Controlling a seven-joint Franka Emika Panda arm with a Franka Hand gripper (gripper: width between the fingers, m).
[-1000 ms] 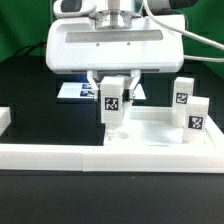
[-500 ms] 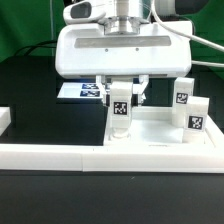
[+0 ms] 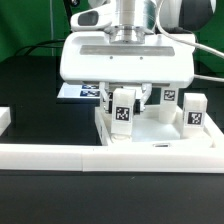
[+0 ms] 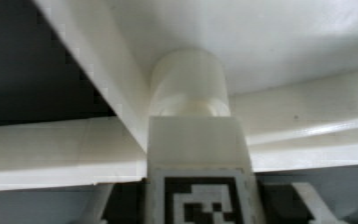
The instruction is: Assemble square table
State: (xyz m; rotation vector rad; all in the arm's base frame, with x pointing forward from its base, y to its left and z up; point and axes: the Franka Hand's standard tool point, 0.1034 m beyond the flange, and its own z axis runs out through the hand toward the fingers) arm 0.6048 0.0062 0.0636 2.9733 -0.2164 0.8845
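The arm has shifted rightward, jaws [image 3: 123, 112] apparently pinching a leg [image 3: 123, 118] upright on the tabletop [image 3: 150, 135], fingers visible on either side.

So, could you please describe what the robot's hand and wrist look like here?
The hand has a wide, boxy white housing with rounded corners and a recessed grey band across its face. Above it is a grey cylindrical wrist flange, with a white cable looping off to the exterior view's right.

The arm's wrist [image 3: 128, 20] is a silver-grey ribbed cylinder between rounded white shells. Below it sits a broad, rounded white hand block [image 3: 126, 60] with a grey seam. A white cable [image 3: 205, 45] curves off toward three o'clock.
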